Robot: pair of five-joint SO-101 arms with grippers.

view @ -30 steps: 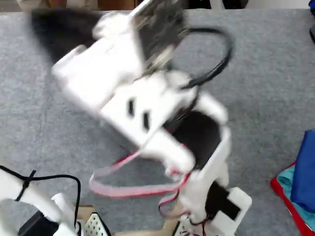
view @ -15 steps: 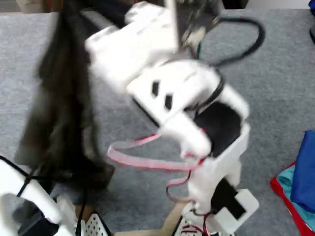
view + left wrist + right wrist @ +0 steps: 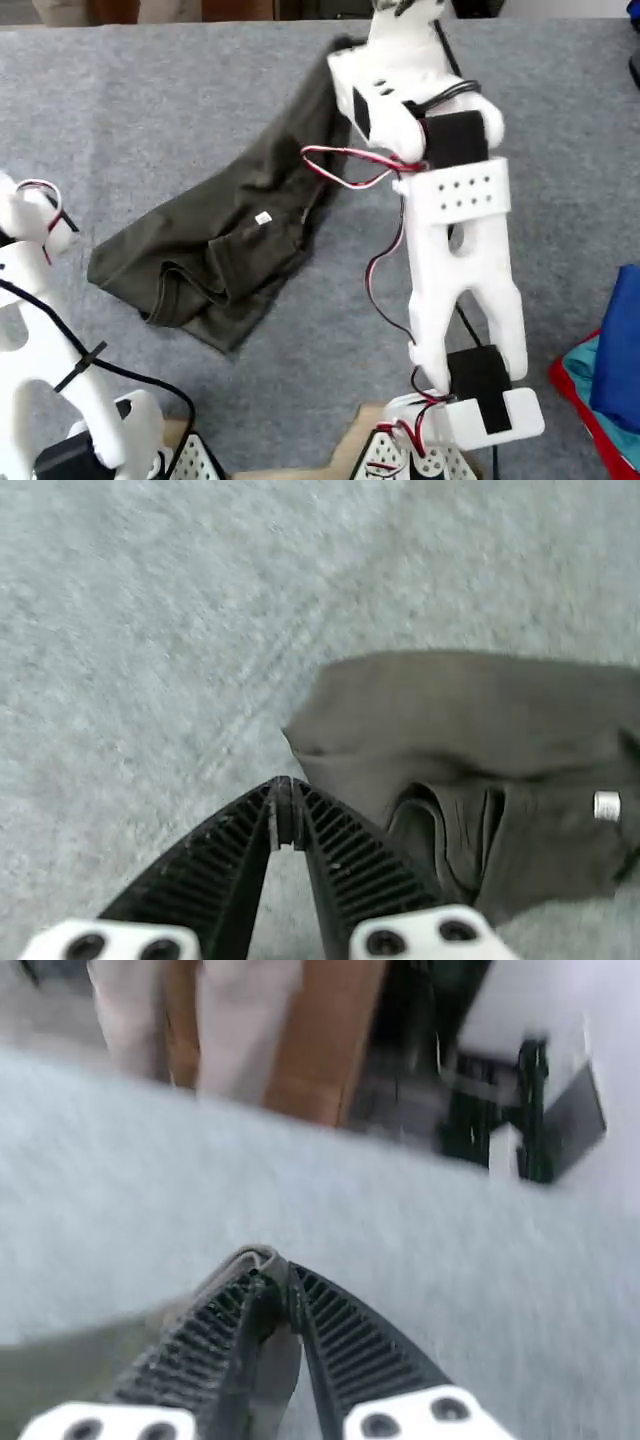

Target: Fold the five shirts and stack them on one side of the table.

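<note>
While the right gripper [image 3: 275,1278] is clamped on a pinch of the dark olive shirt [image 3: 230,240] way out by the far edge of the grey table [image 3: 130,100], the rest of the shirt trails back in a long diagonal. It ends in a rumpled heap on the near left, with a little white tag [image 3: 263,218] face up around the middle.

The left gripper [image 3: 285,815] is squeezed closed with nothing in it. Its tips hang well above the table, just left of the shirt's left corner, and don't touch it.

Stuff in the way: the right arm [image 3: 455,250] runs up the middle-right of the table, and its red-and-white wire [image 3: 350,165] loops out over the upper part of the shirt. The left arm [image 3: 30,290] hunches in the near left corner, just beside the heap, with a black cable [image 3: 110,365] draped off it.

The stack of folded shirts [image 3: 610,370], blue on teal on red, hugs the right edge, well apart from the olive one and with the right arm between them.

Room-wise, plain grey surface runs from the shirt out to the far left corner, and another stretch lies between the right arm and the stack. Wooden furniture [image 3: 325,1030] stands just past the far edge.
</note>
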